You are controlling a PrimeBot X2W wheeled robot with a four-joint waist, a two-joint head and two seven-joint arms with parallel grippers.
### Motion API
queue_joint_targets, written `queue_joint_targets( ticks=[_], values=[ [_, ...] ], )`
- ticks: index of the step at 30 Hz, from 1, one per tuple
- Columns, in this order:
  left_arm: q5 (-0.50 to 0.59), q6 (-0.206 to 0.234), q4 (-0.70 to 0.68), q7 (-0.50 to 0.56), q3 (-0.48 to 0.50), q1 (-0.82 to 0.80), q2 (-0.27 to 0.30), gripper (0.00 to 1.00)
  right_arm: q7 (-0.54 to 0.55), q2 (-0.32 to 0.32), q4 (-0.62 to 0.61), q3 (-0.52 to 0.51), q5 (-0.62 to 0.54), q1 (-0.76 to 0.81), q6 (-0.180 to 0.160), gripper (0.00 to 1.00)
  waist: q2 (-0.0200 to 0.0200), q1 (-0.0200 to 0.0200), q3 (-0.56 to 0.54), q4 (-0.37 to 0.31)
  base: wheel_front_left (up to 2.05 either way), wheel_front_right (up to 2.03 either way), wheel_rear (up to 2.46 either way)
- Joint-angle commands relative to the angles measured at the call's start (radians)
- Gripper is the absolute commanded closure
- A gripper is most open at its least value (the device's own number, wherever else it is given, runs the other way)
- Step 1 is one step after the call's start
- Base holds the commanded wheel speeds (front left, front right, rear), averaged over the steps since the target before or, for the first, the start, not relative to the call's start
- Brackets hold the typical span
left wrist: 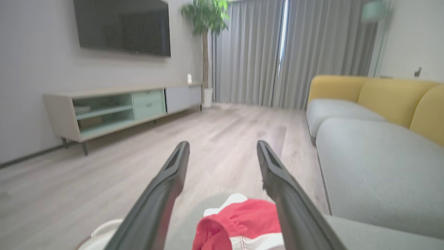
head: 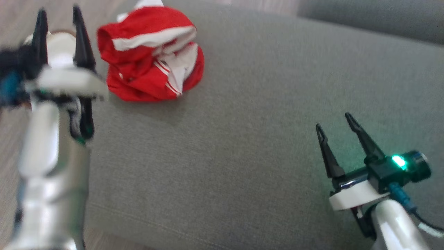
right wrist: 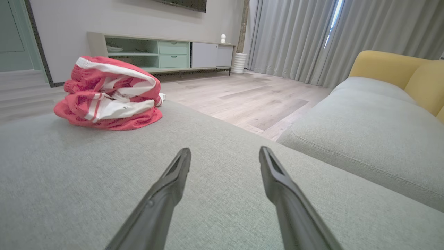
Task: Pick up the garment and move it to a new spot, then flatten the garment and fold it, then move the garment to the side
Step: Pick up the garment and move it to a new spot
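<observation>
Grey woven upholstery covers the sofa seat (head: 242, 132) that carries the garment (head: 149, 55), a red piece with white bands and thin stripes, crumpled in a loose heap near the seat's far left edge. It looks light, soft and limp, and will likely sag and unroll when lifted. The raised white-banded fold on top seems the best place to pinch. The left tool (head: 58, 14) hovers just beside it, fingers spread. The right tool (head: 333, 121), also spread, is well apart. No brand or writing is legible.
</observation>
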Motion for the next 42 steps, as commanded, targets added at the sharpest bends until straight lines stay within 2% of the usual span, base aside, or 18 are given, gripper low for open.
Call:
queue_joint_targets(
  ticks=[1,5,9,13,16,17,18,23,28,35,42],
  values=[
    [-0.007,-0.008,0.007,0.022,0.036,-0.054,0.040,0.00,-0.011,-0.015,-0.036,0.028,-0.008,-0.034,0.008,0.00,0.0000,-0.0004,0.079,-0.031,0.00,0.00,0.00],
    [-0.051,-0.018,0.239,0.146,0.058,-0.224,0.072,0.00,-0.011,-0.061,-0.056,0.032,-0.019,-0.078,0.008,0.00,0.0000,-0.0004,0.151,-0.062,0.00,0.00,0.00],
    [-0.082,-0.008,0.426,0.246,0.079,-0.336,0.096,0.00,-0.011,-0.086,-0.074,0.037,-0.029,-0.106,0.008,0.00,0.0000,-0.0004,0.208,-0.096,0.00,0.00,0.00],
    [-0.143,-0.010,0.571,0.324,0.117,-0.392,0.088,0.00,-0.011,-0.093,-0.085,0.026,-0.034,-0.118,0.008,0.00,0.0000,-0.0004,0.244,-0.122,0.00,0.00,0.00],
    [-0.191,-0.022,0.635,0.342,0.149,-0.415,0.072,0.00,-0.011,-0.093,-0.088,0.016,-0.034,-0.117,0.008,0.00,0.0000,-0.0004,0.258,-0.132,0.00,0.00,0.00],
    [-0.196,-0.026,0.649,0.335,0.151,-0.420,0.072,0.73,-0.011,-0.094,-0.088,0.013,-0.034,-0.116,0.008,0.00,0.0000,-0.0004,0.260,-0.134,0.00,0.00,0.00],
    [-0.197,-0.030,0.658,0.322,0.150,-0.423,0.072,1.00,-0.011,-0.095,-0.087,0.012,-0.035,-0.116,0.008,0.00,0.0000,-0.0004,0.261,-0.135,0.00,0.00,0.00],
    [-0.185,-0.051,0.679,0.202,0.133,-0.435,0.087,1.00,-0.011,-0.077,-0.069,0.012,-0.035,-0.112,0.008,0.00,0.0000,-0.0004,0.209,-0.149,0.00,0.00,0.00],
    [-0.183,-0.077,0.693,0.164,0.104,-0.452,0.094,1.00,-0.011,-0.029,-0.043,0.019,-0.029,-0.094,0.008,0.00,0.0000,-0.0004,0.098,-0.174,0.00,0.00,0.00],
    [-0.174,-0.088,0.650,0.177,0.007,-0.501,0.098,1.00,-0.011,0.033,-0.015,0.046,-0.015,-0.052,0.008,0.00,0.0000,-0.0004,-0.071,-0.253,0.00,0.00,0.00],
    [-0.272,-0.089,0.484,0.245,-0.149,-0.489,0.075,1.00,-0.011,0.063,-0.007,0.053,-0.008,0.024,0.008,0.00,0.0000,-0.0004,-0.205,-0.378,0.00,0.00,0.00]
  ],
)
